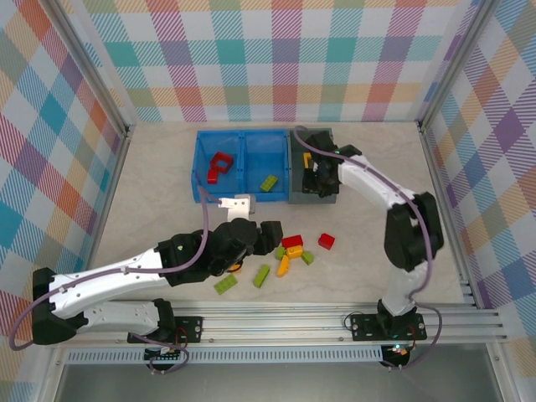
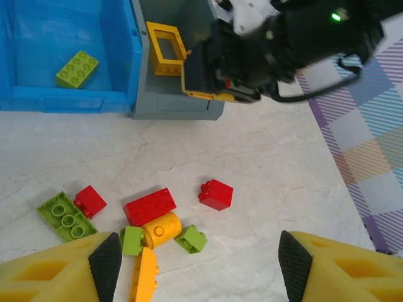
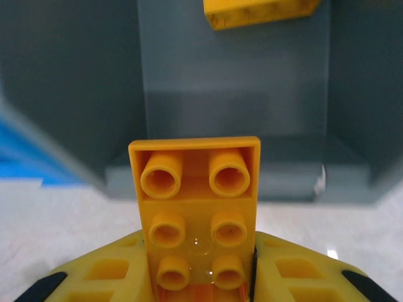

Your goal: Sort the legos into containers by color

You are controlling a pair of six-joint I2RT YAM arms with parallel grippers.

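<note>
My right gripper (image 3: 200, 258) is shut on a yellow-orange brick (image 3: 196, 207), held studs-up over the front part of the dark grey bin (image 3: 233, 94). From above, the right gripper (image 1: 315, 174) hangs over the grey bin (image 1: 295, 180). A yellow frame (image 2: 165, 44) lies inside it. My left gripper (image 2: 200, 264) is open above loose legos: a long red brick (image 2: 149, 206), a small red one (image 2: 216, 194), a round yellow piece (image 2: 161, 229) and a green brick (image 2: 190, 239). The blue bin (image 1: 201, 191) holds a red frame (image 1: 221, 162) and a green brick (image 1: 269, 182).
More legos lie on the table: a green plate (image 2: 63, 216), a red brick (image 2: 90, 201), a yellow brick (image 2: 145, 274), and green bricks (image 1: 224, 286) near the front. The right arm (image 1: 406, 230) stands at the right. Plaid walls enclose the table.
</note>
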